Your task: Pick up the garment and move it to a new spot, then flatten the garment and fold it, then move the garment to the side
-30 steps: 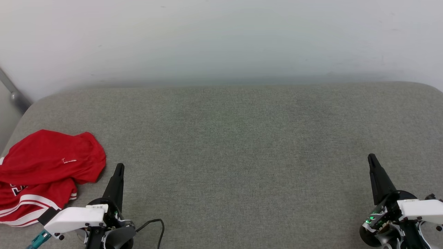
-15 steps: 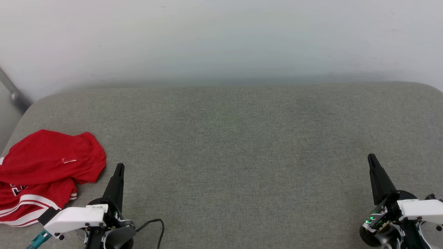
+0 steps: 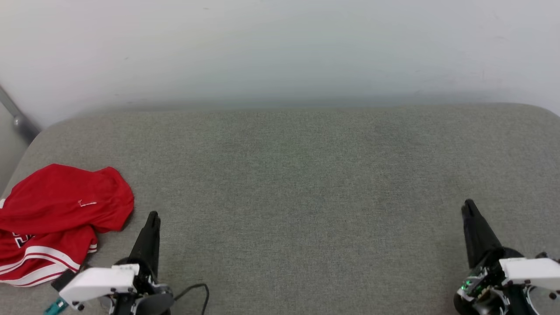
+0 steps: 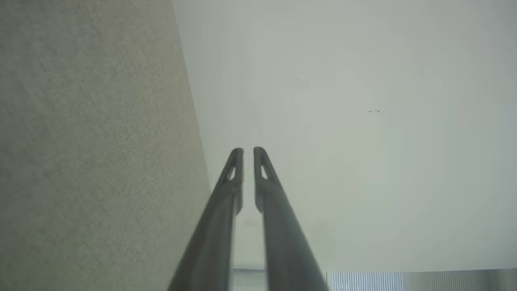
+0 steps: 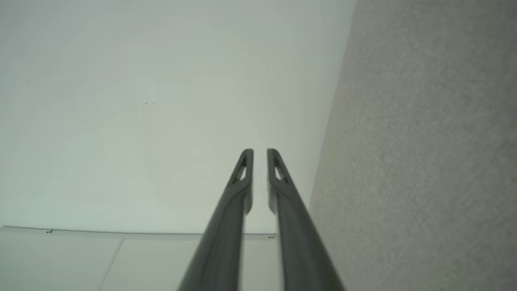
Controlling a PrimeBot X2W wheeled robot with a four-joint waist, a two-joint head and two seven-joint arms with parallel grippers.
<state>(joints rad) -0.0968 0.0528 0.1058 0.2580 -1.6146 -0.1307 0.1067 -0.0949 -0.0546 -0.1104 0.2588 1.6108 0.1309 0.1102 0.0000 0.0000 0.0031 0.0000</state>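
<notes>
Red garment (image 3: 65, 205) lies crumpled beside the left pincer (image 3: 152, 216) — it and the right pincer (image 3: 469, 205) point forward, narrowed, empty.

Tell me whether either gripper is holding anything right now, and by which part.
Nothing is held. The left gripper and right gripper are both empty; the crumpled red jersey shirt lies apart on the grey fabric surface.

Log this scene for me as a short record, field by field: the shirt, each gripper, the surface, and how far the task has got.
garment: red jersey, crumpled, white-striped trim showing, at the surface's left edge
left gripper: just right of the garment, fingertips clear of it, fingers nearly together, empty
right gripper: far right, fingers nearly together, empty
surface: grey fabric, pale wall behind
task stage: garment not yet picked up
</notes>
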